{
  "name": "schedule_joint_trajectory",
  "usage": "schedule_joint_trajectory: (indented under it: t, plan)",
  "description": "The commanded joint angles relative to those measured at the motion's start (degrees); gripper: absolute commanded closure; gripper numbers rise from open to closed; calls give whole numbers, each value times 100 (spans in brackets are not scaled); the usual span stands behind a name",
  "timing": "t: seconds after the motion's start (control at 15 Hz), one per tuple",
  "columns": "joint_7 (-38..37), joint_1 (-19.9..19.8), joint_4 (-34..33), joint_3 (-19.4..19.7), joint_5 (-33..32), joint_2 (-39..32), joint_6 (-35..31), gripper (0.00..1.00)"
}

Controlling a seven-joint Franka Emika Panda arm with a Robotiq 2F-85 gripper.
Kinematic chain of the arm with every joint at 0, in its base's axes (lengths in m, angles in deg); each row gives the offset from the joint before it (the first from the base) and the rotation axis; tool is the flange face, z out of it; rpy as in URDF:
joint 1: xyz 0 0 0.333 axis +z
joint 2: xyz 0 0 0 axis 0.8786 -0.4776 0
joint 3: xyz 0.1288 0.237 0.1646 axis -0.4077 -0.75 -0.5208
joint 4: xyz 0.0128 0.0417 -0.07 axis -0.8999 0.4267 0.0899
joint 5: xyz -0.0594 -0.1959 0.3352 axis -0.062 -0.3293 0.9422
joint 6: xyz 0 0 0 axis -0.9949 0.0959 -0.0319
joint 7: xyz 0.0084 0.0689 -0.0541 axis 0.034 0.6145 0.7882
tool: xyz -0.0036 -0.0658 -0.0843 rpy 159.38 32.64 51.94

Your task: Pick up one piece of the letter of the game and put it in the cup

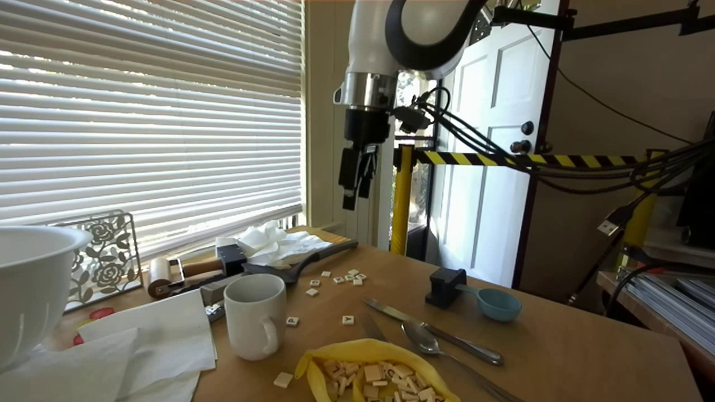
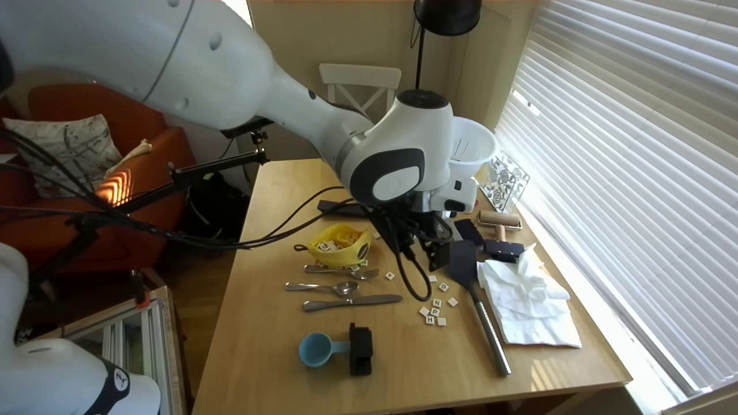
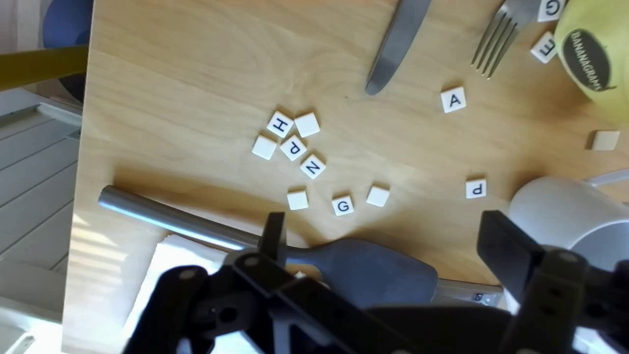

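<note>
Spread wide and holding nothing, the end effector (image 3: 384, 227) hung well above the surface (image 3: 196, 73). Lower, and apart from the fingers (image 3: 506, 243), the cup (image 1: 254, 318) stood upright; whether anything lay inside could not be settled, since no view reached its bottom.

Trouble seemed likeliest on the way down. A spatula (image 3: 371, 270), its blade near the cup, lay beneath the gap between those fingers in the wrist view, so a straight descent might have struck it, and a sideways drift could have tipped the cup. The letter tiles (image 3: 378, 195) were thin, so a grip closed too high would probably have slipped off. Well away from the cup, five sat in a tight cluster (image 3: 293, 148); pinching one there risked dragging its neighbours.

Outward from the cup, the count ran: one lettered tile (image 3: 476, 188) just beside it and one plain tile (image 1: 283, 380) just past its handle (image 1: 272, 336); near it, one yellow pouch (image 3: 604, 29) full of more, too jumbled to number; then three tiles, A (image 3: 453, 100), E (image 3: 544, 47) and G (image 3: 551, 9); a loose row of three (image 3: 342, 205); one fork (image 3: 513, 16), one spoon (image 1: 420, 338) and one knife (image 3: 399, 44); the cluster of five; and, farthest of these, one blue scoop (image 1: 499, 305). Thirteen tiles lay loose, eight showing letters and five plain.
</note>
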Motion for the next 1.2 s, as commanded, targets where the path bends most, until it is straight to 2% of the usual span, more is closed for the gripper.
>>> schedule_joint_trajectory:
  t: [0.0,0.27,0.33,0.73,1.13]
  plan:
    - [-164,7,-776,81,104,-873,-67,0]
    - [-188,-74,-1190,66,272,-1480,-340,0]
    - [-104,-10,-820,118,116,-1129,-259,0]
    - [-115,-30,-1080,116,187,-1419,-327,0]
    - [-206,-130,-1373,-42,636,-1841,-105,0]
